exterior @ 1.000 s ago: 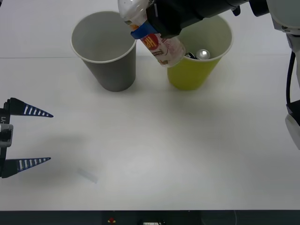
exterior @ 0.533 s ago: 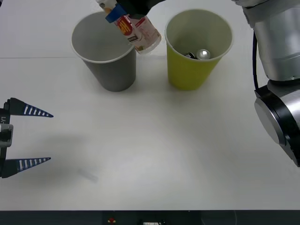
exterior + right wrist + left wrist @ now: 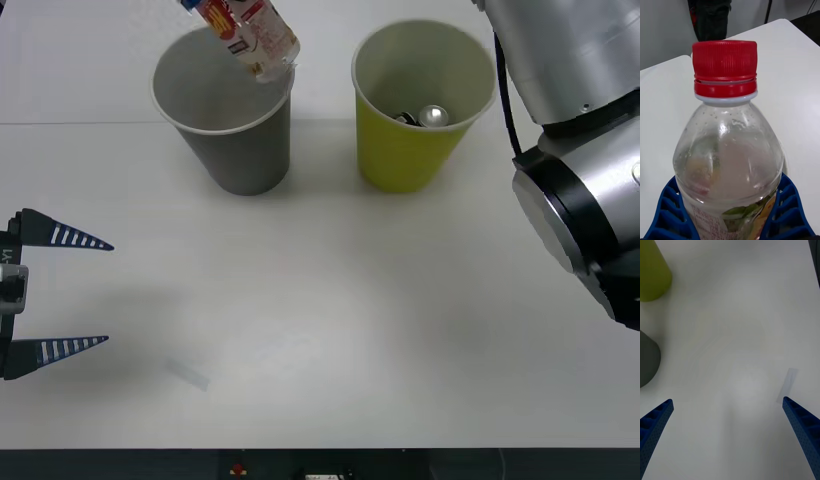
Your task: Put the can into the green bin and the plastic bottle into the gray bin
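Right gripper [image 3: 730, 213] clamped on the plastic bottle [image 3: 245, 35], blue ribbed fingers [image 3: 668, 210] pressed on both sides of its lower body; red cap [image 3: 724, 67] pointing away from the wrist. From the front, bottle is tilted, its base over the far right rim of the gray bin [image 3: 235, 150]. Green bin [image 3: 415, 150] stands just beside the gray one, apart; the can [image 3: 433, 116] lies inside it, silver top up. Left gripper [image 3: 60, 293] hangs over the white table [image 3: 330, 320] at the near left, fingers wide apart, holding nothing.
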